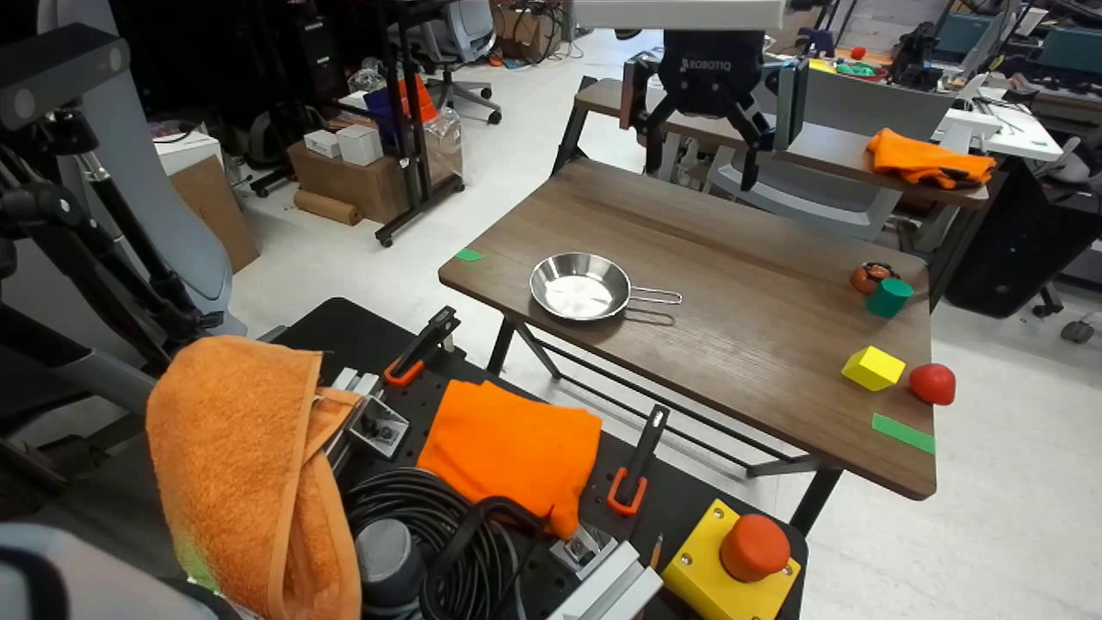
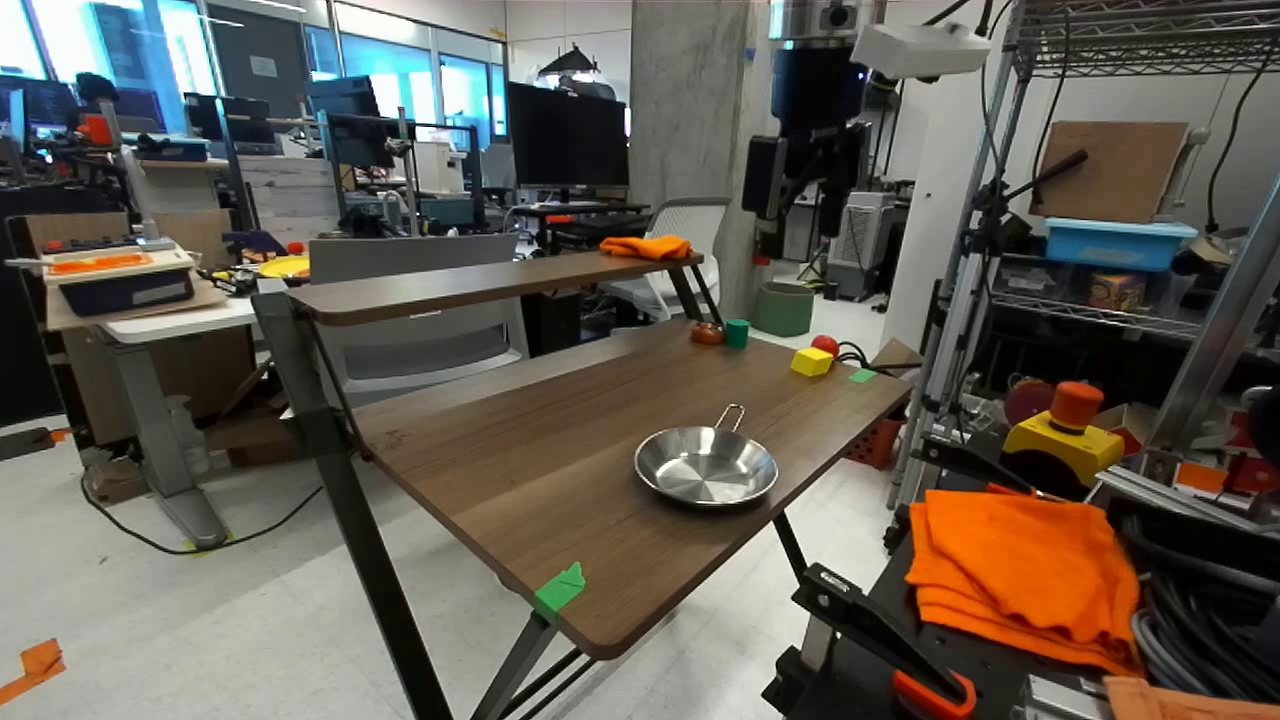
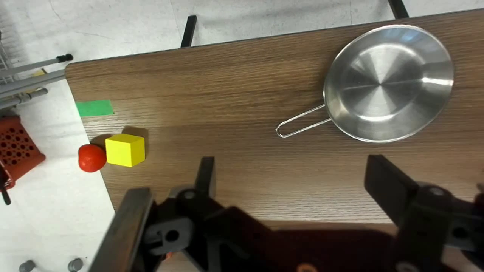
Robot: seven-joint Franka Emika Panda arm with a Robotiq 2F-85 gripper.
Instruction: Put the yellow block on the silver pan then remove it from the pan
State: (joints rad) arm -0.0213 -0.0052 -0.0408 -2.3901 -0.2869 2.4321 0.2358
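The yellow block sits on the brown table near one short end, close beside the red round object; it also shows in an exterior view and at the left of the wrist view. The silver pan rests on the table towards the opposite end, with its wire handle pointing towards the block's end; it shows in an exterior view and at the upper right of the wrist view. The pan holds nothing. My gripper is open and empty, high above the table in both exterior views.
A red round object lies by the block at the table's edge. A green cylinder and an orange-brown round object stand at the same end. A raised shelf with an orange cloth runs along the table's long side.
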